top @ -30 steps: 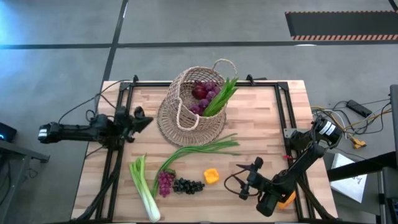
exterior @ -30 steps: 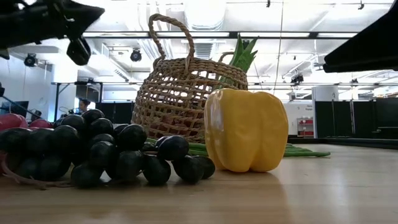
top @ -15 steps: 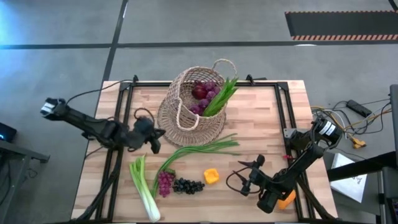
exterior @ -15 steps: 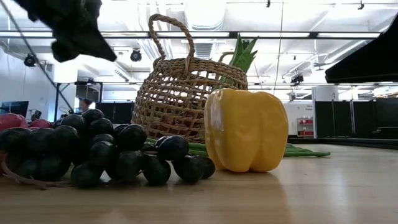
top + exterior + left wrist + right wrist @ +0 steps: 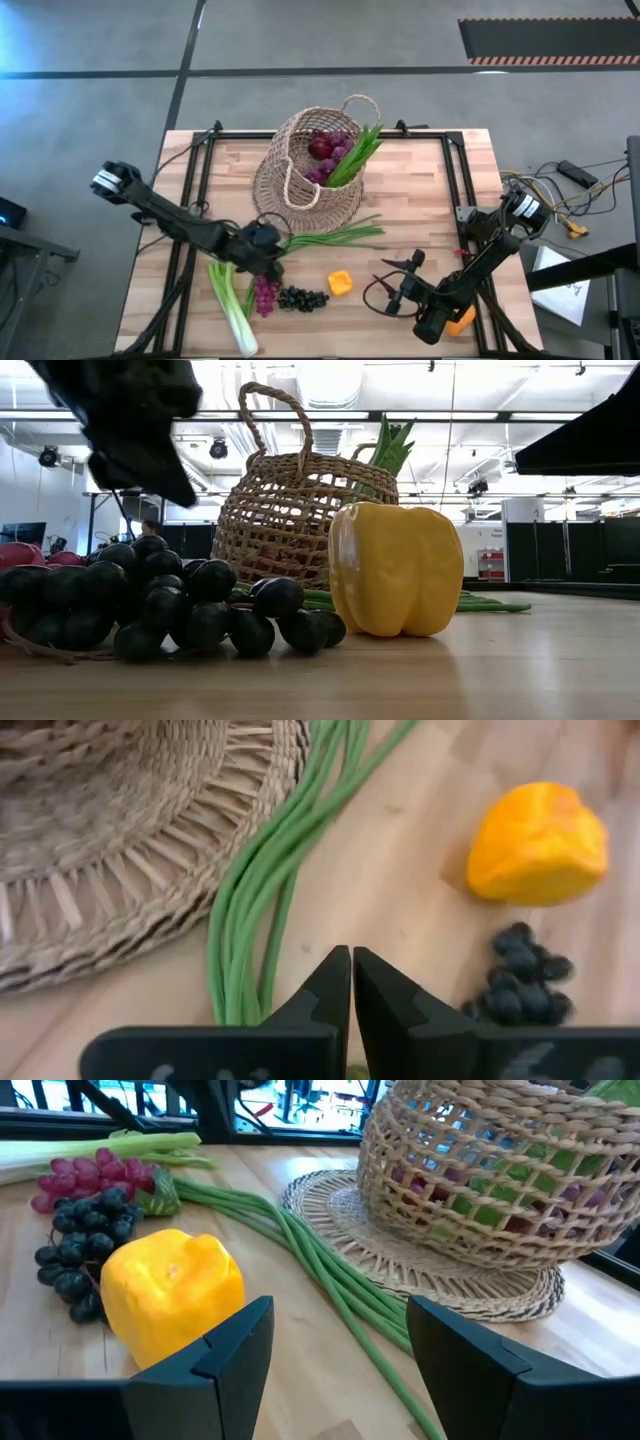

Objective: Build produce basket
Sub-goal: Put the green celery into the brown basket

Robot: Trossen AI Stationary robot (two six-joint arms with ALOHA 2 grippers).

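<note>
From above, my left arm reached in from the left edge of the counter (image 5: 420,190), and my left gripper (image 5: 262,243) hung over the near end of the long green onions (image 5: 330,238), just beside the leek (image 5: 229,300). My left wrist view showed what the high view could not: the two fingers (image 5: 325,990) were pressed together, with nothing between them, above the onion stems and the flared rim of the basket (image 5: 312,165).

The basket stood at the far middle of the counter and held purple grapes (image 5: 325,150) and leafy greens (image 5: 358,152). The low view showed its loop handle (image 5: 272,410) standing upright.

In front of it lay red grapes (image 5: 264,294), black grapes (image 5: 302,298) and the yellow pepper (image 5: 340,284), close together in a row. From above the pepper looked like a small piece; in the low view it was a whole pepper.

My right gripper (image 5: 402,282) waited near the front right, its fingers (image 5: 215,1355) partly open, facing the pepper and holding nothing.
</note>
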